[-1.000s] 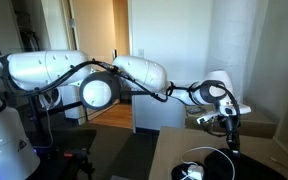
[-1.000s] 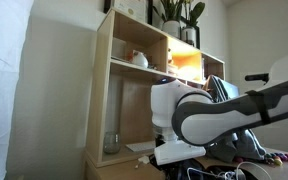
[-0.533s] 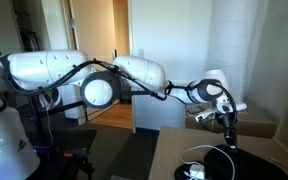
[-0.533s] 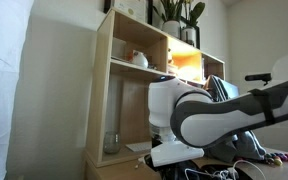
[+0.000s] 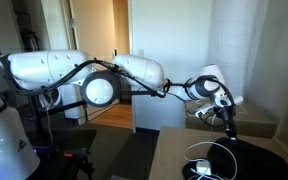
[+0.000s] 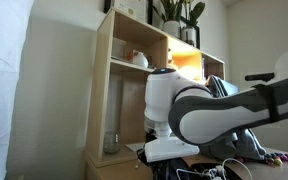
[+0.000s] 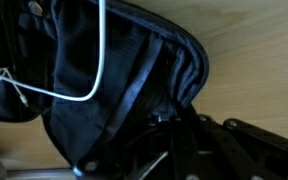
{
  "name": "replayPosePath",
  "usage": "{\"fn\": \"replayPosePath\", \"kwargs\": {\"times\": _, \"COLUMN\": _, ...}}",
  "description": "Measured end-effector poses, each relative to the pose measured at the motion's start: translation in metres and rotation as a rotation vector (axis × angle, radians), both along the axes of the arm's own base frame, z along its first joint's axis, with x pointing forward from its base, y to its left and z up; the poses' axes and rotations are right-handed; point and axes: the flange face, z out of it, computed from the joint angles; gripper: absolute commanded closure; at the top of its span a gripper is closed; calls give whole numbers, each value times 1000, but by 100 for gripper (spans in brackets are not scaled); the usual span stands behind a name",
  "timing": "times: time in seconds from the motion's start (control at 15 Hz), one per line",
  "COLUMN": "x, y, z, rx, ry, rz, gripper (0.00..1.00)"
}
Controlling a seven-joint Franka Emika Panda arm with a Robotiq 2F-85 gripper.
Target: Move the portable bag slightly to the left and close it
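Note:
The portable bag (image 7: 114, 80) is black soft fabric with a ribbed edge and fills most of the wrist view. It lies on a light wooden table (image 7: 254, 50). In an exterior view it is a dark flat shape (image 5: 252, 160) on the table top. My gripper (image 7: 169, 122) is at the bag's rounded corner, and the fabric bunches in between its fingers. In an exterior view the gripper (image 5: 229, 134) holds the bag's far edge. A white cord (image 7: 101, 60) loops across the bag.
Loose white coiled cords (image 5: 199, 168) lie in the open half of the bag. A tan boxy object (image 5: 259, 122) stands behind the gripper. A wooden shelf unit (image 6: 134, 90) with plants on top stands behind the arm (image 6: 189, 110).
The gripper has risen and shifted a little to the left with the bag's edge. More of the bag's flat black surface now shows in the exterior view.

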Motion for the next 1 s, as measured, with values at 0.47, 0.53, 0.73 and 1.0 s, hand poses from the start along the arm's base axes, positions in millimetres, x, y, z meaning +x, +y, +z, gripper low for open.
{"fn": "replayPosePath", "kwargs": {"times": 0.47, "x": 3, "y": 2, "z": 7, "rx": 5, "ry": -34, "rz": 14, "gripper": 95}}
{"fn": "replayPosePath", "kwargs": {"times": 0.53, "x": 3, "y": 2, "z": 7, "rx": 5, "ry": -35, "rz": 14, "gripper": 95}}
{"fn": "replayPosePath", "kwargs": {"times": 0.73, "x": 3, "y": 2, "z": 7, "rx": 5, "ry": -35, "rz": 14, "gripper": 95}}
{"fn": "replayPosePath", "kwargs": {"times": 1.0, "x": 3, "y": 2, "z": 7, "rx": 5, "ry": -35, "rz": 14, "gripper": 99}}
